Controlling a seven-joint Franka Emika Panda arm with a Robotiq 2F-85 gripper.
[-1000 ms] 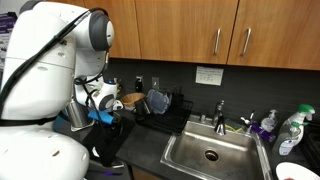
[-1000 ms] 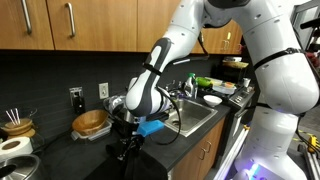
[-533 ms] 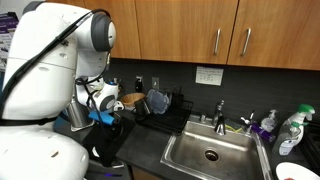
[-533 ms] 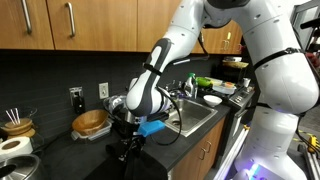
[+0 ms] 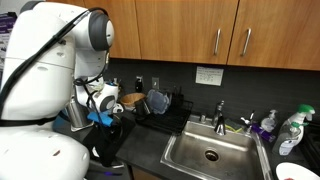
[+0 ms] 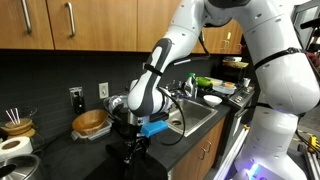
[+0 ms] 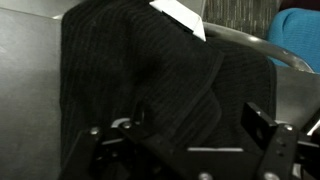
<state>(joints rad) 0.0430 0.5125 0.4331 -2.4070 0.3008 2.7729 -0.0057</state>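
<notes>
Grey counter (image 7: 28, 100), claw (image 7: 190, 128) wide open, over black cloth (image 7: 130, 60)

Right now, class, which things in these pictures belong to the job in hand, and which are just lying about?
In hand:
end effector, open, over the cloth
black cloth

Lying about:
wooden bowl
sink
tap
spray bottle

A black ribbed cloth (image 7: 135, 75), perhaps a knit garment, lies bunched on the grey counter (image 7: 25, 95).
</notes>
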